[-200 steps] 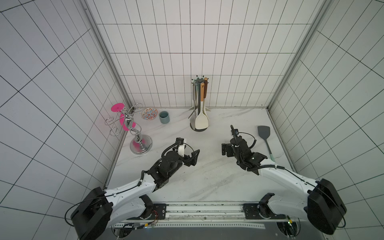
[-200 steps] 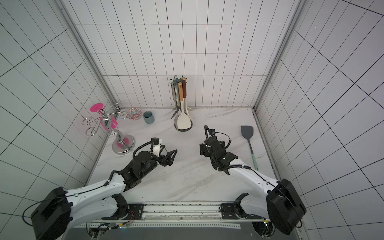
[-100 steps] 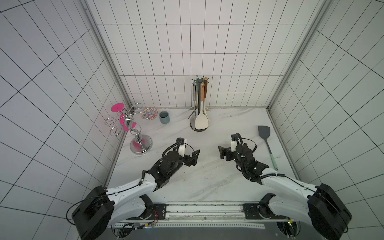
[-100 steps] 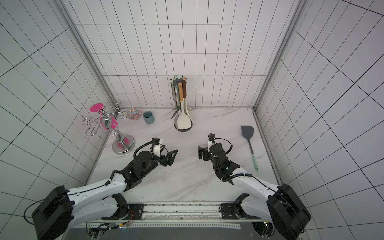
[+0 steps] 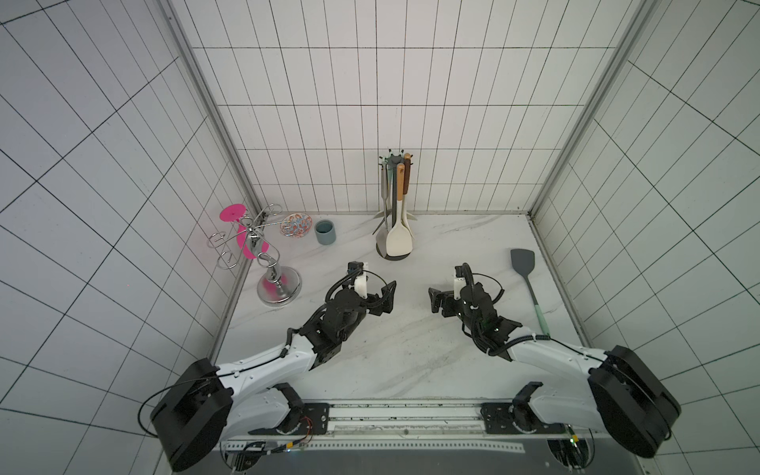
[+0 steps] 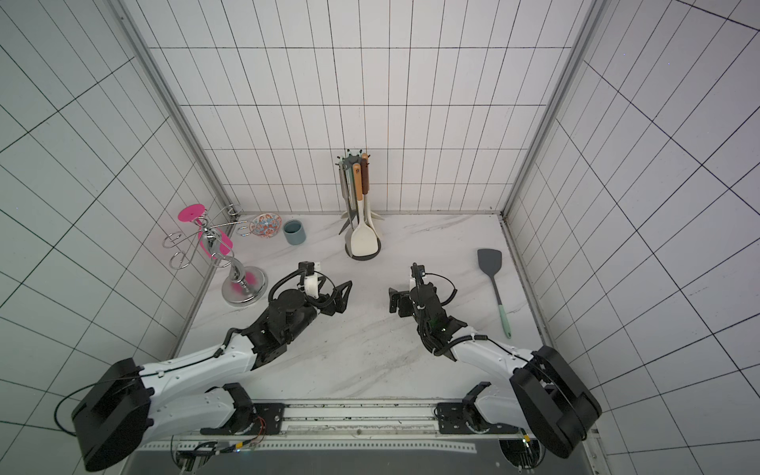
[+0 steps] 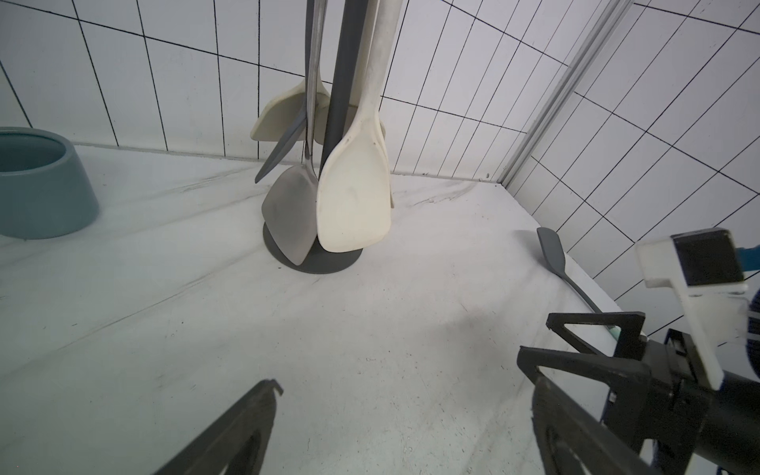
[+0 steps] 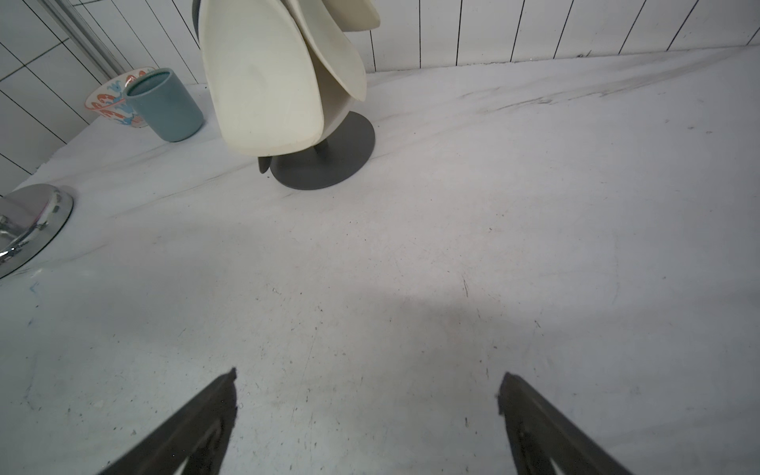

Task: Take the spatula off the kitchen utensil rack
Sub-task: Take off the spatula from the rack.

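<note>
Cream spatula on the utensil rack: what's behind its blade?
Dark rack pole, part of the round base, another cream blade. In the left wrist view it covers the pole's lower end.

In both top views the kitchen utensil rack (image 5: 394,256) stands at upper centre of the frame, at the back of the worktop (image 5: 411,362), close to the back wall (image 5: 370,103), with utensils (image 5: 399,242) hanging around its pole down to its base. Left of it sits the cup (image 5: 325,232), and the bowl (image 5: 296,225) is right beside that, further left. Lower left from those, at the worktop's left edge, there's the wire-arm stand (image 5: 279,286). Over on the right of the frame the spatula (image 5: 523,263) lies flat on the worktop, well apart from the rack, handle running toward the lower right. Mid-frame, left claw (image 5: 388,302) and right claw (image 5: 432,301) face each other before the rack, worktop between them.
</note>
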`<state>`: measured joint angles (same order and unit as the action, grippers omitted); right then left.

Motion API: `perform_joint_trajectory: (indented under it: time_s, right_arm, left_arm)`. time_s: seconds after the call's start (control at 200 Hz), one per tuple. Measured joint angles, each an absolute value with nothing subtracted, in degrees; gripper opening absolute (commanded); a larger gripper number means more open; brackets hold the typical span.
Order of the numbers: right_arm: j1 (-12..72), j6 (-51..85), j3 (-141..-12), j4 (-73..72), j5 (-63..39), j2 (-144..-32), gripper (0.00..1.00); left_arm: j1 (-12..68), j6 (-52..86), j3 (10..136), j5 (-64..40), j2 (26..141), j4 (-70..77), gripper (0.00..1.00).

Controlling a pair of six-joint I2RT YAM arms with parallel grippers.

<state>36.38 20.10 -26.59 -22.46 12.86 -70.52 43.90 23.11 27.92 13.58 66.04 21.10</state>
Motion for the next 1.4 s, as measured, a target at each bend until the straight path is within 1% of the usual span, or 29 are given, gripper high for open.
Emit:
perform_joint_trajectory:
  time_s: [0.12,0.165,0.235,0.31,0.365,0.415,0.595,0.67,0.78,1.02,1.325,1.4]
  right_arm:
    - [36.0,19.2,-26.6,-22.4,9.6,-68.5,1.00]
    - [35.9,19.1,-26.6,-22.5,8.2,-67.9,0.97]
    - [35.6,18.9,-26.7,-22.6,5.9,-67.5,0.88]
    - [35.0,19.0,-27.3,-22.5,3.7,-68.3,0.77]
    - [34.5,18.7,-28.9,-22.0,1.8,-70.1,0.66]
    - [34.2,18.9,-31.4,-22.0,0.3,-72.4,0.61]
    - [32.6,18.8,-43.0,-24.9,-5.1,-82.3,0.61]
    - [32.2,18.4,-48.4,-26.4,-6.2,-86.7,0.61]
    - [32.1,17.5,-55.6,-27.9,-6.4,-92.5,0.61]
    - [31.4,15.2,-70.0,-29.0,-6.3,-102.6,0.57]
    - [31.1,11.7,-80.0,-28.6,-4.5,-108.2,0.55]
    - [31.1,11.0,-82.0,-28.1,-3.9,-109.3,0.52]
  left_arm:
    - [43.7,23.4,25.6,14.5,66.0,20.5,0.98]
    - [43.5,23.4,25.3,14.8,65.7,20.4,0.98]
    - [42.8,23.6,25.1,14.9,65.2,20.4,0.98]
    - [41.4,24.0,24.8,14.7,64.8,21.3,0.98]
    - [39.9,24.8,24.5,14.1,64.8,22.0,0.98]
    - [38.3,25.6,24.1,13.0,64.8,22.3,0.98]
    - [30.7,29.7,21.8,7.1,64.9,23.4,0.98]
    - [29.3,30.5,21.5,5.8,64.9,23.3,0.97]
    - [29.1,30.7,21.5,4.3,64.9,23.3,0.98]
    - [29.1,30.7,21.5,3.4,63.9,23.3,0.98]
    - [29.1,30.7,21.5,3.3,62.7,23.3,0.97]
    - [29.1,30.7,21.5,3.3,62.6,23.3,0.97]
